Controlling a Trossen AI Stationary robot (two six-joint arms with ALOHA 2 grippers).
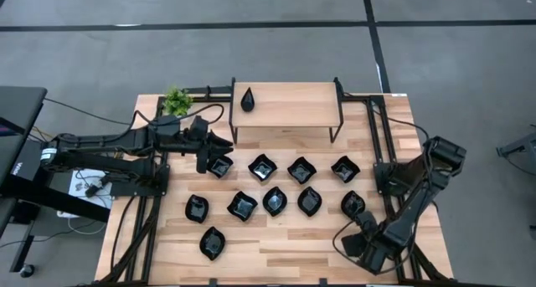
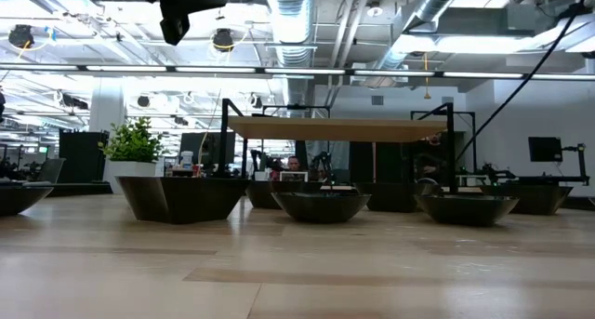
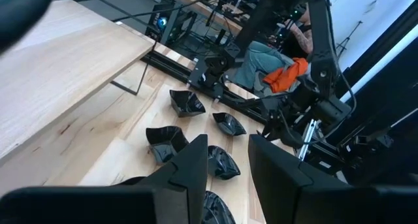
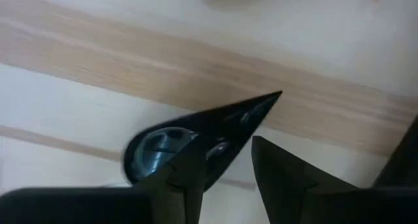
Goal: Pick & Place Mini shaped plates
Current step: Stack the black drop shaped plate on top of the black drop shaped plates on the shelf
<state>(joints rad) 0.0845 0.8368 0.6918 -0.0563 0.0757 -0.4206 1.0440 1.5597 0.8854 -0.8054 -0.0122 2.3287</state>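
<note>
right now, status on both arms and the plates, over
Left end effector open, empty, over back-left plate. Right end effector open above a teardrop plate at front right. One teardrop plate on shelf. Nothing blocking.

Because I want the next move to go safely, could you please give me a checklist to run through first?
1. Left hand open: ok.
2. Left hand empty: ok.
3. Right hand open, low over the teardrop plate: ok.
4. Teardrop plate centred between the right hand's fingers: cannot tell.
5. Free room on the shelf, beside the shelved plate at its left end: ok.
</note>
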